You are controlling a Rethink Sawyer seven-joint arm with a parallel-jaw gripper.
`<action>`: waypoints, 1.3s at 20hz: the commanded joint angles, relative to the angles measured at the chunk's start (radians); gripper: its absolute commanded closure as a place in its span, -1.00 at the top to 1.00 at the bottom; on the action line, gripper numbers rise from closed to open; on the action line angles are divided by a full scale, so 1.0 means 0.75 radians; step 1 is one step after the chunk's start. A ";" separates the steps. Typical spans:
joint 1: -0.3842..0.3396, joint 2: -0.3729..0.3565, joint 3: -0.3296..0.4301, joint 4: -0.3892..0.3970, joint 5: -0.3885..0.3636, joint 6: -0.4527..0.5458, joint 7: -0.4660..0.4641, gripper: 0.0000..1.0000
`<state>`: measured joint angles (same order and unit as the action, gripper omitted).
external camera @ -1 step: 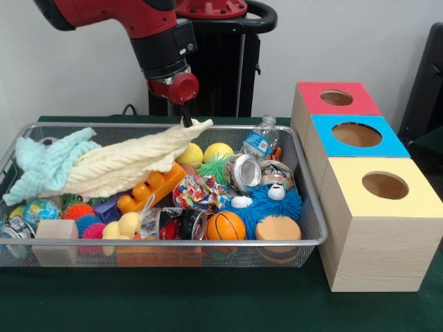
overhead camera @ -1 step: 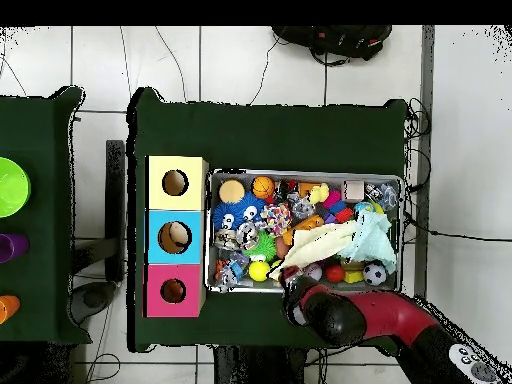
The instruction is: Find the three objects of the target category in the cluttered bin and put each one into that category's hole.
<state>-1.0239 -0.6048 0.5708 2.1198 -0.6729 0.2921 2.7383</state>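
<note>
One corner of the limp, light cream cloth (external camera @ -1 step: 131,162) is pinched in our gripper (external camera @ -1 step: 187,122) at the far rim of the bin (external camera @ -1 step: 315,228); we judge it drapes and snags neighbours.

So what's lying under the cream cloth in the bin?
Under the cream cloth an orange plastic toy and a yellow ball poke out. The gripper lifts the cloth's end; whatever lies under its middle is covered.
</note>
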 commanded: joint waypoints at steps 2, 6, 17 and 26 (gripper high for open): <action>0.001 0.032 -0.021 -0.033 -0.015 -0.061 -0.042 1.00; -0.042 0.026 0.027 -0.065 0.031 0.017 -0.092 1.00; -0.104 -0.098 0.098 -0.339 0.200 0.294 -0.178 1.00; 0.014 -0.062 -0.035 -0.663 0.190 0.336 -0.080 1.00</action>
<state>-1.0526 -0.6641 0.5799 1.8899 -0.5663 0.4483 2.7383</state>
